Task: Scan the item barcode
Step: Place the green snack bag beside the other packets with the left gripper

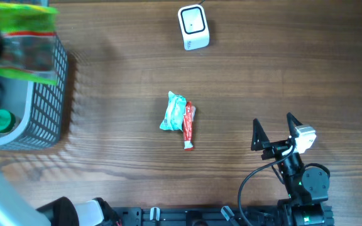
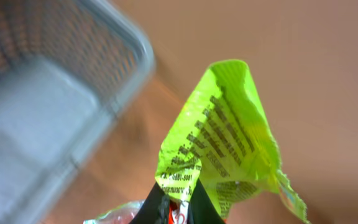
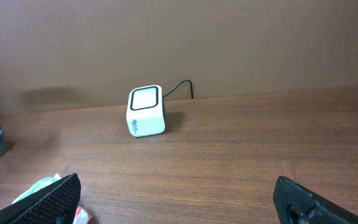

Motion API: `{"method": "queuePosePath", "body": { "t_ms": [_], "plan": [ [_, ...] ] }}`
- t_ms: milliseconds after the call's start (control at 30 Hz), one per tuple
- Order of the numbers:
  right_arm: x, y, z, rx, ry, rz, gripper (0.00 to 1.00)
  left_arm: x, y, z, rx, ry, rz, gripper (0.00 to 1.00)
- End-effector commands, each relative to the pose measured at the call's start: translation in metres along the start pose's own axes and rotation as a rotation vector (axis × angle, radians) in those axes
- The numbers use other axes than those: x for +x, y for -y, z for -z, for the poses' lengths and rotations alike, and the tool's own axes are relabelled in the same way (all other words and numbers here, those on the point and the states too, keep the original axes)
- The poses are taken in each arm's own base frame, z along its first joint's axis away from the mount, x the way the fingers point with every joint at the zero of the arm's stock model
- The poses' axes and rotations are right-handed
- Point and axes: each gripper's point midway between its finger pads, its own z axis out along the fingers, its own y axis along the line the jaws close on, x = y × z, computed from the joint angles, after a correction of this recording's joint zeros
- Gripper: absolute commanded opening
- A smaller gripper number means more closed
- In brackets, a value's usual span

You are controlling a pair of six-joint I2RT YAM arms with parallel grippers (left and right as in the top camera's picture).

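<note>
Left gripper (image 2: 176,210): fingers (image 2: 151,208) clenched on the lower edge of a bright green bag (image 2: 229,124). Only the dark tips show, at the bottom of the left wrist view, with a bit of red between them. The bag stands up from the pinch, creased, dark print running along it. The print is too blurred to read, and I cannot tell whether a barcode faces the camera.

From overhead the bag appears as a smeared green and clear shape at the top left corner, over the far end of the grey mesh basket (image 1: 49,94). The left arm there is a dark blur cut off by the frame edge, and its fingers cannot be made out in that view.

Right gripper (image 1: 274,130): released, jaws spread wide, holding and touching nothing. It hangs above the wooden table (image 1: 294,63) at the near right. In the right wrist view only the two black tips show, at the bottom corners.

The white scanner (image 1: 193,27) sits at the far middle of the table, cable running off behind it, well apart from the bag.

At the table's middle, a teal packet (image 1: 173,113) and a red packet (image 1: 189,124) lie touching side by side.

A green cap (image 1: 0,120) lies in the basket. What it belongs to is hidden.
</note>
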Motion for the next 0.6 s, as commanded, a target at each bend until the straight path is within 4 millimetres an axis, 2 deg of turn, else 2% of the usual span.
{"method": "queuePosePath", "body": {
  "t_ms": [0, 167, 333, 467, 567],
  "plan": [
    [-0.002, 0.002, 0.0, 0.011, 0.009, -0.006, 1.0, 0.054, 0.012, -0.048, -0.021, -0.219, -0.092, 0.04],
    [-0.002, 0.002, 0.0, 0.011, 0.009, -0.006, 1.0, 0.146, 0.012, -0.125, -0.088, -0.484, -0.178, 0.04],
    [-0.002, 0.002, 0.0, 0.011, 0.009, -0.005, 1.0, 0.224, -0.01, -0.191, -0.147, -0.599, -0.104, 0.04],
    [-0.002, 0.002, 0.0, 0.011, 0.009, -0.006, 1.0, 0.266, -0.025, -0.222, -0.158, -0.609, -0.049, 0.04],
    [-0.002, 0.002, 0.0, 0.011, 0.009, -0.005, 1.0, 0.284, -0.04, -0.239, -0.186, -0.577, 0.014, 0.04]
  ]
}}
